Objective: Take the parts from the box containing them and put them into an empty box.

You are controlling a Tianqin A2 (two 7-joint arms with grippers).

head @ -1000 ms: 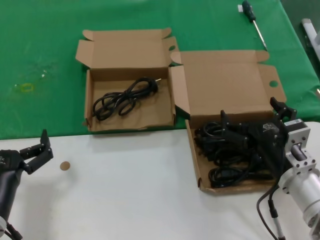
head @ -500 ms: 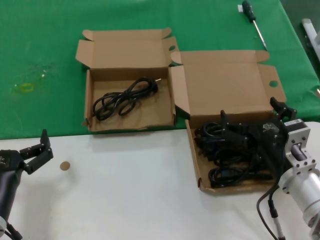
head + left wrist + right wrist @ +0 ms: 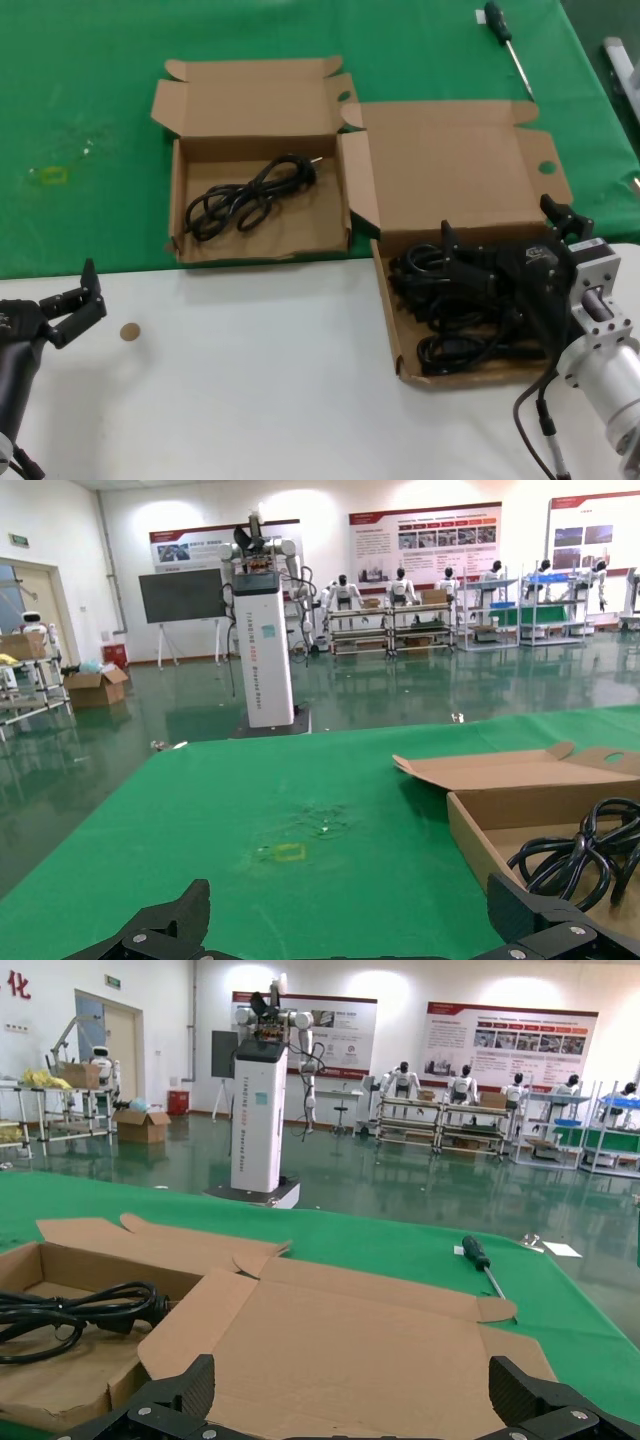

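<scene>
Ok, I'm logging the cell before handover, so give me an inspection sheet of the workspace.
Surface: white table in front, green cloth behind.
Job's things: box on the right holds a pile of cords; box on the left holds one cord.
Clutter: screwdriver on the cloth; small brown disc on the table.
Grippers: left gripper open, over the table's left edge; right gripper open over the right box.
Cables: robot's own cable by the right arm.
Surroundings: hall with robots, shelving, wall posters.
</scene>
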